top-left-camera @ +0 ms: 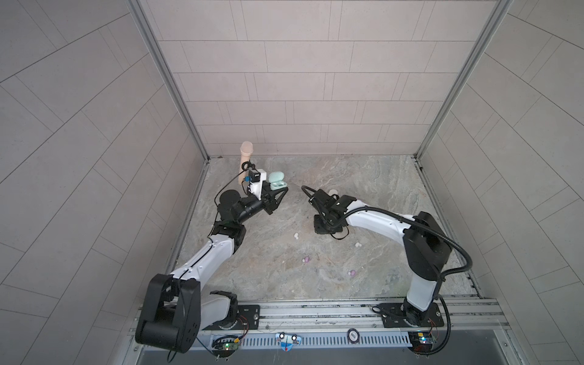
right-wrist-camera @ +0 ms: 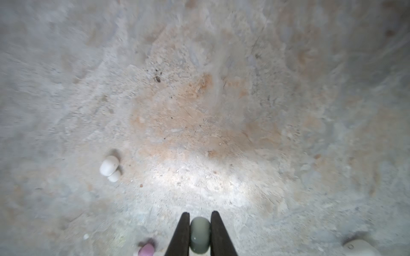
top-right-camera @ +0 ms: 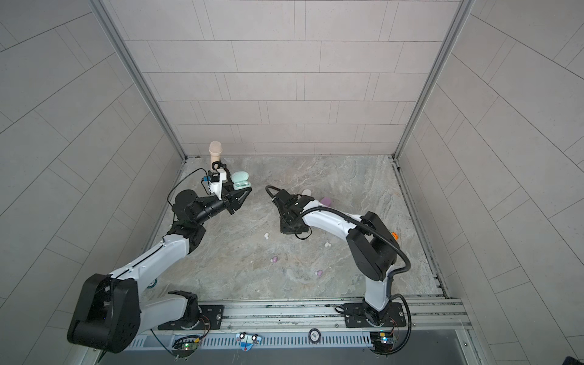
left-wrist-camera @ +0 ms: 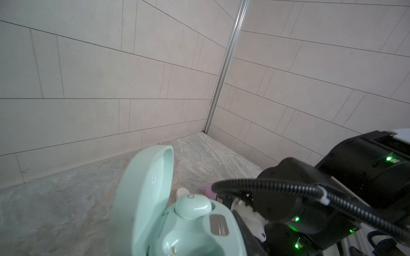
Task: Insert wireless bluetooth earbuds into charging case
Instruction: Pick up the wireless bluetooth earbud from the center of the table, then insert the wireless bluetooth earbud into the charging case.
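Note:
My left gripper point(top-left-camera: 280, 191) is raised above the floor and shut on a mint green charging case point(top-left-camera: 276, 183) point(left-wrist-camera: 155, 199) whose lid stands open. One mint earbud point(left-wrist-camera: 192, 207) sits in a socket of the case, and the socket beside it point(left-wrist-camera: 177, 242) is empty. A dark left finger point(left-wrist-camera: 246, 235) shows along the case's side. My right gripper point(right-wrist-camera: 200, 213) points down at the stone floor and is shut on a mint green earbud point(right-wrist-camera: 200, 235). In both top views its fingers are hidden under the right wrist point(top-left-camera: 328, 215).
Two white earbuds point(top-left-camera: 296, 235) point(top-left-camera: 357, 244) and two lilac earbuds point(top-left-camera: 306, 259) point(top-left-camera: 351, 272) lie loose on the floor. A white case point(top-left-camera: 331, 191) and a lilac case point(top-right-camera: 326, 201) sit behind the right wrist. A beige cylinder point(top-left-camera: 246, 151) stands in the back left corner.

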